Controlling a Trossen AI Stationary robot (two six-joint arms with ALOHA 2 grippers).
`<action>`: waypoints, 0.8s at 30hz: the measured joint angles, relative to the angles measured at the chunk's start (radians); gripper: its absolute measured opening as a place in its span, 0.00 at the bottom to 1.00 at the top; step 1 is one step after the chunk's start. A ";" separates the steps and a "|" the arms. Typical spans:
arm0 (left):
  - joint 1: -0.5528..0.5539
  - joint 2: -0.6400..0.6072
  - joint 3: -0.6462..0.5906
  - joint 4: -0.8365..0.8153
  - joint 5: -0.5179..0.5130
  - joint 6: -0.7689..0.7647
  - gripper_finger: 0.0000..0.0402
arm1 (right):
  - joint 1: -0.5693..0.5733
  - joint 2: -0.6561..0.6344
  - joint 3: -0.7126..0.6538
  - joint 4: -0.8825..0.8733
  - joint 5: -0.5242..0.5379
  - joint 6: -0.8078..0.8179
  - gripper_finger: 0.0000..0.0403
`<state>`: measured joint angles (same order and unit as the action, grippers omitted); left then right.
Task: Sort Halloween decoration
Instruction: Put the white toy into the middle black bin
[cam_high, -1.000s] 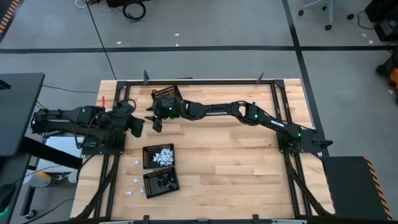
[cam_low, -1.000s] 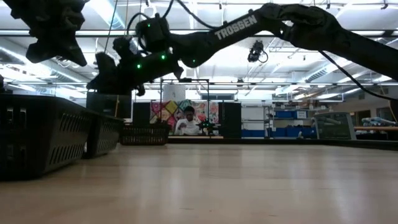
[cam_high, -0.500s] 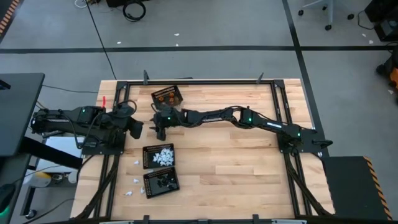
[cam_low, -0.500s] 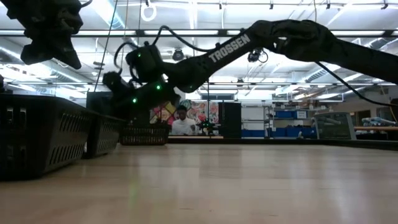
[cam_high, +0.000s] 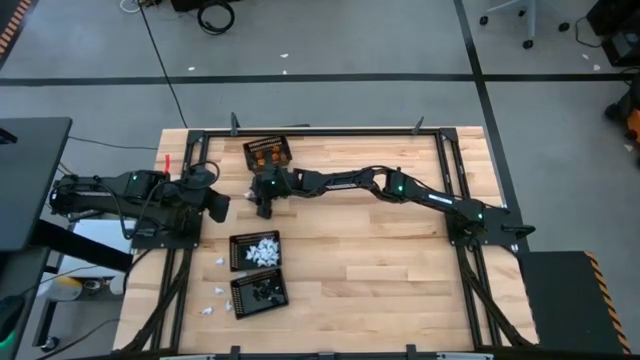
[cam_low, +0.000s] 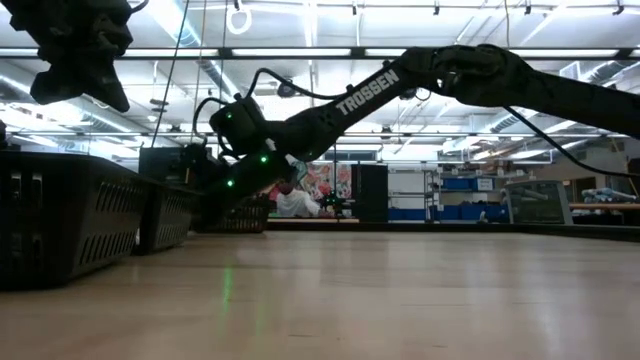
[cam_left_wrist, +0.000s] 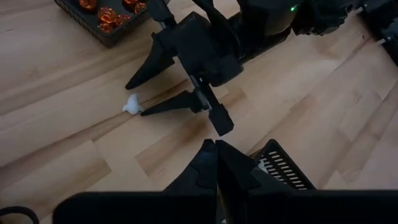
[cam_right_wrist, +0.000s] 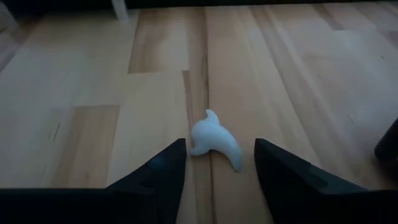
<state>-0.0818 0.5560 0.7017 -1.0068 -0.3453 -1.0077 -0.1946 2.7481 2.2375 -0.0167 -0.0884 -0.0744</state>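
A small white piece (cam_right_wrist: 214, 143) lies on the bare wood, a short way toward the near edge from the orange basket. My right gripper (cam_right_wrist: 217, 167) is low over it and open, with one finger on either side and neither touching it. The left wrist view shows that same open gripper (cam_left_wrist: 135, 99) with the white piece (cam_left_wrist: 132, 106) at its fingertips. In the high view the piece shows at the right gripper's fingertips. My left gripper (cam_left_wrist: 216, 152) is shut and empty, hovering by the table's left side (cam_high: 215, 205).
A black mesh basket with orange pieces (cam_high: 268, 153) stands near the far edge. One with white pieces (cam_high: 255, 250) and one with black pieces (cam_high: 260, 292) stand toward the near left. Loose white pieces (cam_high: 220, 263) lie left of them. Bare wood fills the table's middle and right.
My right gripper has drawn away from the orange basket toward the near edge and come down close to the tabletop, ending astride the white piece. The left arm has kept still.
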 joint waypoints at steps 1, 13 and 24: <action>0.000 0.000 0.000 0.000 0.001 0.000 0.02 | 0.000 0.000 0.000 0.000 -0.002 -0.012 0.48; 0.000 0.000 0.000 0.001 0.017 -0.022 0.02 | 0.002 0.000 -0.001 0.006 -0.042 -0.077 0.28; 0.001 0.001 0.000 -0.018 0.084 -0.072 0.02 | -0.002 -0.023 -0.003 -0.052 -0.094 0.001 0.15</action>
<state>-0.0809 0.5571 0.7017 -1.0250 -0.2613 -1.0793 -0.1966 2.7256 2.2348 -0.0688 -0.1820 -0.0731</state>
